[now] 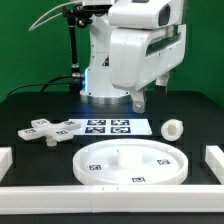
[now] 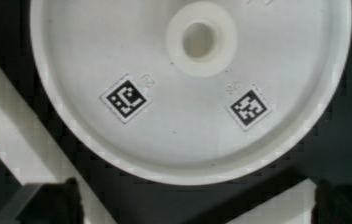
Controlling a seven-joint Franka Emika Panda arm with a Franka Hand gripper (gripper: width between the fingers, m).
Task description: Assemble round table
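Observation:
The round disc lies flat on the black table near the front, with small tags on its face. In the wrist view the disc fills most of the picture, showing its centre hole and two tags. The cross-shaped foot lies at the exterior view's left. The short cylinder leg lies on its side at the exterior view's right. My gripper hangs above the table behind the disc. In the wrist view my gripper is open and empty, with dark fingertips wide apart.
The marker board lies flat behind the disc, under the arm. Long white border rails run along the front, the left and the right. A rail also shows in the wrist view beside the disc.

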